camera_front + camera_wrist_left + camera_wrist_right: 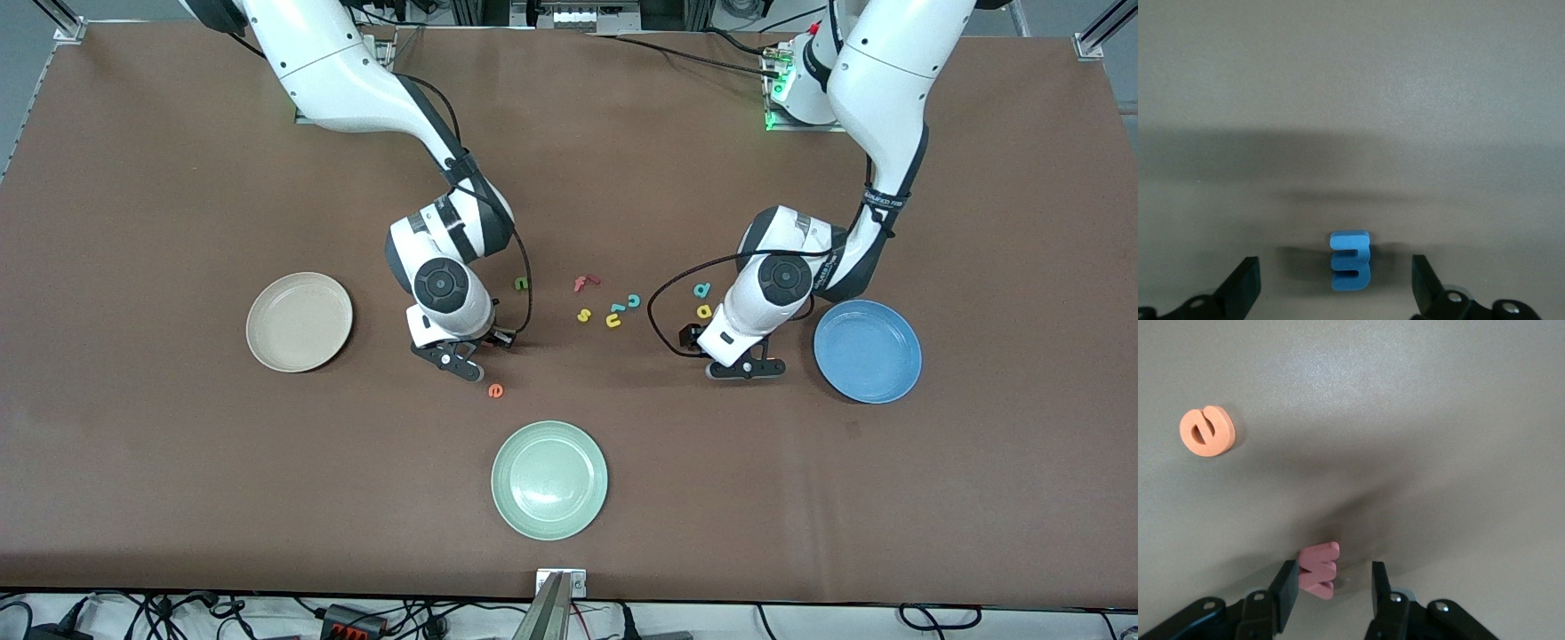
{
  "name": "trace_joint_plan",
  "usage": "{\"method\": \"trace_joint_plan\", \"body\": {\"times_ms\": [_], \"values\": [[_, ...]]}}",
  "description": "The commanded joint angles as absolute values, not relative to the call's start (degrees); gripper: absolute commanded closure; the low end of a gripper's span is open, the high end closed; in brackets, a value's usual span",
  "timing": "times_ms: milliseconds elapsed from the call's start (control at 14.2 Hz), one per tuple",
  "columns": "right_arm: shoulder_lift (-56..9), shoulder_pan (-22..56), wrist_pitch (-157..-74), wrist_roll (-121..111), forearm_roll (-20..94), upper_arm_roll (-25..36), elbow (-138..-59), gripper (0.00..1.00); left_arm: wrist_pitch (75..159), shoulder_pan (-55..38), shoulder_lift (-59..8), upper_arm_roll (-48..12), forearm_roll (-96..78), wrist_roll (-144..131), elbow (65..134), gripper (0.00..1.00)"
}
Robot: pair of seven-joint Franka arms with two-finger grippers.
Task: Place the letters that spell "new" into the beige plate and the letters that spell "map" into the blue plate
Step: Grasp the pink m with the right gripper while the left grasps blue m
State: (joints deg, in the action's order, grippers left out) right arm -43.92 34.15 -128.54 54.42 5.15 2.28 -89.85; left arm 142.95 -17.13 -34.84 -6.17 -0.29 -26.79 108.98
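On the brown tabletop (178,489) the beige plate (300,321) sits toward the right arm's end and the blue plate (868,350) toward the left arm's end, both empty. The right gripper (1333,590) is low near mid-table, fingers narrowed around the pink w (1318,570), one finger touching it, the other just apart. The orange e (1207,431) lies nearby. The left gripper (1336,287) is spread wide, the blue m (1350,261) lying between its fingers, untouched. The green n (522,284), teal p (701,290) and yellow a (704,311) lie mid-table.
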Motion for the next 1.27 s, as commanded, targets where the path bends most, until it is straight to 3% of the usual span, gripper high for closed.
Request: {"method": "trace_joint_plan", "body": {"times_ms": [0, 282, 563, 775, 986, 1197], "values": [[-44.74, 34.72, -128.67, 55.46, 5.89, 2.64, -88.86, 0.49, 143.26, -18.10, -35.07, -5.80, -0.70, -26.46, 108.90, 0.20], [-45.09, 34.72, -128.76, 55.37, 5.89, 2.64, -88.86, 0.56, 143.35, -19.16, -35.59, -5.54, -0.62, -26.37, 108.81, 0.63], [-45.09, 34.63, -128.23, 54.67, 5.19, 2.64, -89.03, 0.59, 142.39, -18.72, -34.81, -5.36, 2.54, -26.46, 108.72, 0.89], [-45.09, 34.63, -128.06, 53.97, 5.01, 2.72, -89.30, 0.59, 135.12, -18.28, -31.04, -4.92, 3.34, -26.46, 107.32, 0.91], [-44.74, 34.45, -127.71, 52.56, 5.01, 2.99, -89.21, 0.58, 121.00, -15.22, -27.61, -4.66, 8.87, -20.69, 103.73, 0.90], [-44.74, 34.72, -127.97, 53.09, 5.19, 2.99, -88.68, 0.58, 116.38, -10.21, -26.02, -4.66, 11.94, -10.14, 103.53, 0.88]]}}
